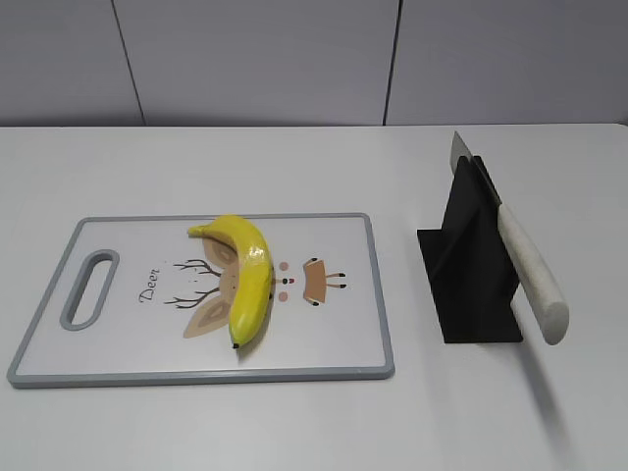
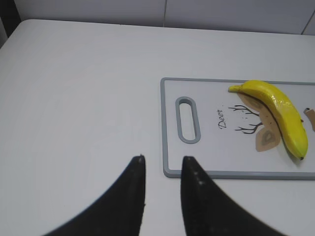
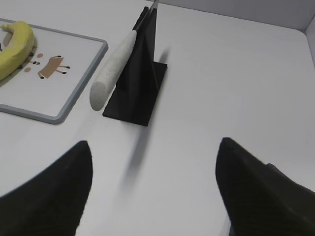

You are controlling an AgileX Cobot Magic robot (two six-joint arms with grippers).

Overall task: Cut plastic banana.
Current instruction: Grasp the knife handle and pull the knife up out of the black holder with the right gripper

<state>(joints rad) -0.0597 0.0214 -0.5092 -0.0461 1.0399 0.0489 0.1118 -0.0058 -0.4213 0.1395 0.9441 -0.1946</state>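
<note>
Banana (image 1: 248, 278): lies loose on the cutting board (image 1: 334, 343), over the deer print, ready for the blade. My left gripper (image 2: 162, 160): fingers close together, empty, short of the board's handle end. My right gripper (image 3: 152, 150): spread wide, empty. Knife (image 1: 530, 275): propped handle-out in its black stand (image 1: 469, 265), easy to grasp.
</note>
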